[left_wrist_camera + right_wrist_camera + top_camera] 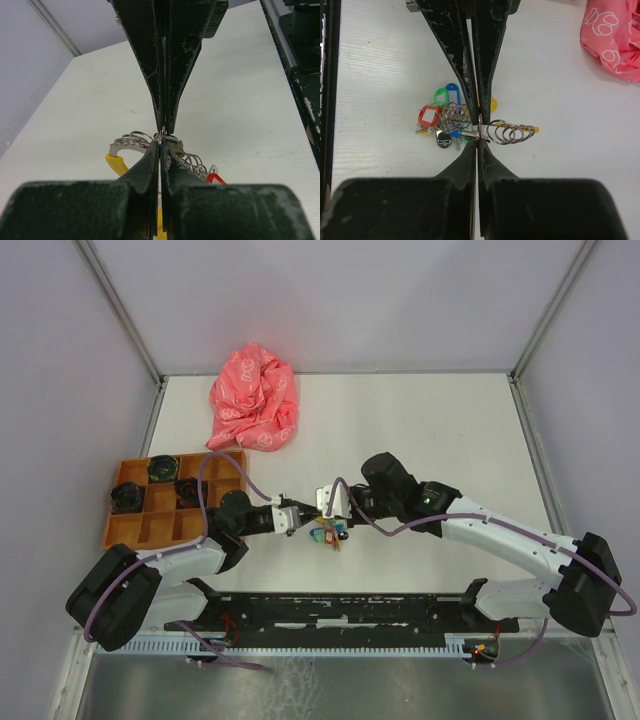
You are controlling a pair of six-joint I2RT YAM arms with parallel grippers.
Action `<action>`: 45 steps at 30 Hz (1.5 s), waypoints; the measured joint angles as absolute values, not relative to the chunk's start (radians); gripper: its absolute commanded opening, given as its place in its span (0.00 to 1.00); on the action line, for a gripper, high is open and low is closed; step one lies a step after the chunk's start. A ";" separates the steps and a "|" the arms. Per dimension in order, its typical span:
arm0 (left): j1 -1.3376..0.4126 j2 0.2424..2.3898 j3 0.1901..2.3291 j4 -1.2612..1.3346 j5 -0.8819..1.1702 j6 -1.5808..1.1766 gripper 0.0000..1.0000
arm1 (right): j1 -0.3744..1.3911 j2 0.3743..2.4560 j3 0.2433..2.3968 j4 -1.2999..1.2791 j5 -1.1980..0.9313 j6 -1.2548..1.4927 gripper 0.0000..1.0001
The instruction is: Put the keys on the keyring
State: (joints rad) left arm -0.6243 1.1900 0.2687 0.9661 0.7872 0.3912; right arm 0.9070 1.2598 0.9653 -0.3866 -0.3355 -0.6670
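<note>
A: Claws?
B: Left gripper (160,146) and right gripper (477,142) are both pinched together, nose to nose. Each seems to nip the same ring (479,132), probably to hold it steady and pry the coil for a key.
A: Keys?
B: Keys (443,140) hang in the air (570,160) among the tags (440,95), left of centre in the right wrist view, just beside the tips. Can't tell if any is threaded.
A: Arms?
B: Both reach in from the top view's lower corners, elbows out, forearms low, meeting mid-frame.

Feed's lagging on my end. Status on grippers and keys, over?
Left gripper and right gripper shut, tip to tip. Both pinching the ring bundle. Pink cloth well clear.
</note>
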 measured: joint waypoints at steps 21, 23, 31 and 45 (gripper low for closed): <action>-0.626 1.181 0.334 0.780 0.712 0.388 0.03 | 0.967 1.263 1.015 -0.380 -0.305 -0.730 0.01; -0.626 1.177 0.334 0.780 0.708 0.388 0.03 | 0.966 1.257 0.995 -0.366 -0.279 -0.730 0.01; -0.626 1.177 0.286 0.873 0.697 0.388 0.03 | 0.924 1.193 0.876 -0.333 -0.235 -0.682 0.01; -0.623 1.206 0.221 1.055 0.747 0.389 0.03 | 0.870 1.168 0.820 -0.241 -0.334 -0.641 0.01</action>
State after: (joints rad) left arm -0.6228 1.2057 0.2214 1.0554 0.7467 0.3885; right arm 0.8700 1.1679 0.8204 -0.2405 -0.3344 -0.6407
